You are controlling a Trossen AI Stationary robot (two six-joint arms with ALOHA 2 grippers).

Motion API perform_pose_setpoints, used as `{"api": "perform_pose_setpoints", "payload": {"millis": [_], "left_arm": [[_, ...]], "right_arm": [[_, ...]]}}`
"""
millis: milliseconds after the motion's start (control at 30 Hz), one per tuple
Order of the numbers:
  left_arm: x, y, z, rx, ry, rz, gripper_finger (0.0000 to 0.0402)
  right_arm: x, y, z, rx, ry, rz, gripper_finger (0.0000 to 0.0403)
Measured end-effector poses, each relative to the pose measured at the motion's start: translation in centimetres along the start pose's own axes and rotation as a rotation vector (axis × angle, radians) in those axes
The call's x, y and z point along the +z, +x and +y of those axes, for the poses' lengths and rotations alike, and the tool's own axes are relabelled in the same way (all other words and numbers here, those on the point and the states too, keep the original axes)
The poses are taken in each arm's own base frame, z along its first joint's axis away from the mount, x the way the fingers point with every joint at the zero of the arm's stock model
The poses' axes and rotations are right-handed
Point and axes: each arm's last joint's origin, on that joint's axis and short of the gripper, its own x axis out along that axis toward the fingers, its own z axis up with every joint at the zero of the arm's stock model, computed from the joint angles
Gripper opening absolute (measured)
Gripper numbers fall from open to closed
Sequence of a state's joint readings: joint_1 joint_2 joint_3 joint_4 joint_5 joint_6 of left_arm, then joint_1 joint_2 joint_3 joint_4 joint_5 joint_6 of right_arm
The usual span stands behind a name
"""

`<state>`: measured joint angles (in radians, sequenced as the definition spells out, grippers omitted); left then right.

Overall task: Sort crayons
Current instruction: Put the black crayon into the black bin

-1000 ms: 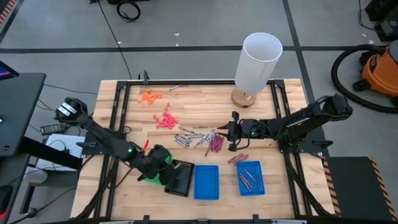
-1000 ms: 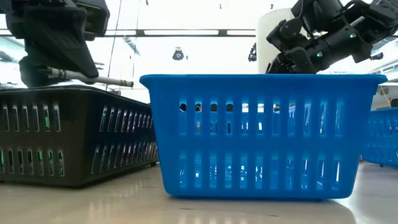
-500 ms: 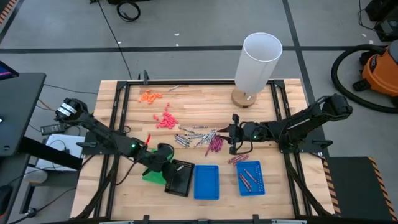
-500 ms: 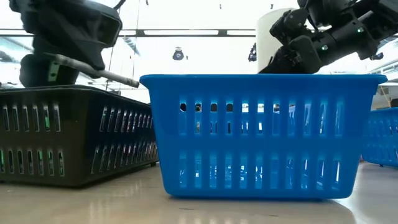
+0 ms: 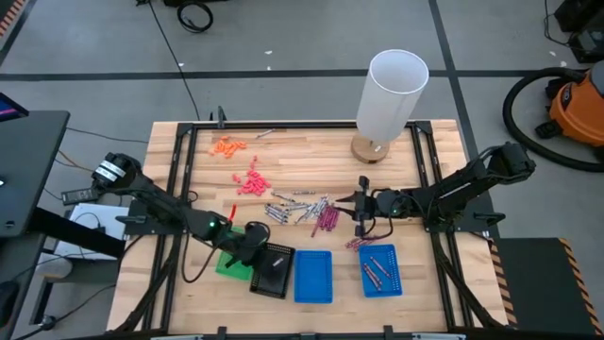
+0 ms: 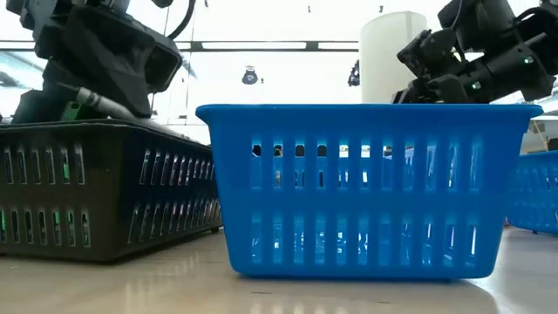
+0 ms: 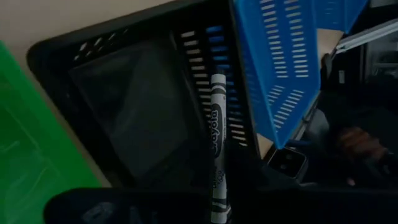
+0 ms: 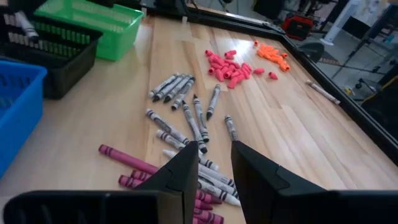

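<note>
Wooden tabletop (image 5: 293, 156), with the white cylinder (image 5: 391, 94) standing at the far edge, out of the working space. Four trays in a row along the near edge, probably one for each colour: green tray (image 5: 225, 263), black tray (image 5: 273, 269), an empty-looking blue tray (image 5: 313, 276), and a second blue tray (image 5: 381, 269) already holding a few maroon crayons (image 5: 376, 272). Loose crayons (image 8: 186, 121) spread in the middle of the tabletop, grey ones mixed with maroon ones, so the sorting seems only partly done. Farther back, separate heaps of small pink pieces (image 5: 251, 181) and orange pieces (image 5: 228, 145).

Left hand (image 5: 251, 244) held over the black tray, closed on one grey crayon (image 7: 216, 146); in the left wrist view this crayon hangs directly above the tray bottom, most likely to be dropped there with the greys. Right hand (image 8: 208, 171) low over the loose pile, fingers only slightly apart, holding nothing; between them some grey and maroon crayons, probably the next ones to be picked.
</note>
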<state>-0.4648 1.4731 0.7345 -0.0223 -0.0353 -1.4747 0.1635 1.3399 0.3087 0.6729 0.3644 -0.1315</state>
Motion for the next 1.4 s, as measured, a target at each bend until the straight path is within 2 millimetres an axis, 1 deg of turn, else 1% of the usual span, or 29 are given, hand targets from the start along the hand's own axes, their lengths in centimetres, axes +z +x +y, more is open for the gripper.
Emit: {"api": "perform_pose_setpoints", "payload": {"millis": [133,300,467,567,733,867,967,1067,1133,1200,1400], "left_arm": [[0.0,0.0,-0.1,0.002,-0.007,-0.001,0.0049],[0.2,-0.4,-0.8,0.058,0.019,-0.001,0.0081],[0.7,-1.2,-2.5,0.095,0.104,-0.004,0.0105],[1.8,-2.2,-3.2,0.210,0.173,-0.055,0.0115],[4.2,-3.8,-3.5,0.413,0.342,-0.228,0.0119],[6.1,-4.2,-3.0,0.545,0.544,-0.355,0.0119],[7.6,-4.2,-2.1,0.664,0.704,-0.399,0.0119],[9.3,-4.3,-0.9,0.747,0.753,-0.394,0.0118],[10.5,-4.3,0.3,0.755,0.763,-0.333,0.0118],[11.7,-4.1,1.2,0.727,0.772,-0.307,0.0118],[13.9,-3.9,2.6,0.646,0.845,-0.272,0.0118]], "right_arm": [[-0.1,-0.1,0.0,0.006,-0.003,-0.001,0.0105],[-0.1,-0.1,0.0,0.015,-0.009,-0.004,0.0105],[-0.1,-0.1,0.0,0.017,-0.005,-0.003,0.0105],[-0.1,-0.1,0.0,0.017,-0.004,-0.003,0.0105],[-0.1,-0.1,0.0,0.017,-0.003,-0.003,0.0105],[-0.1,-0.1,0.0,0.017,-0.007,-0.003,0.0105],[-0.1,-0.1,0.0,0.017,-0.009,-0.003,0.0105],[-0.1,-0.1,0.0,0.018,-0.010,-0.002,0.0105],[-0.2,-0.1,0.0,0.018,-0.010,0.000,0.0105],[-0.2,-0.1,0.1,0.018,-0.006,0.003,0.0105],[-0.2,-0.1,0.1,0.019,-0.006,0.004,0.0105]]}}
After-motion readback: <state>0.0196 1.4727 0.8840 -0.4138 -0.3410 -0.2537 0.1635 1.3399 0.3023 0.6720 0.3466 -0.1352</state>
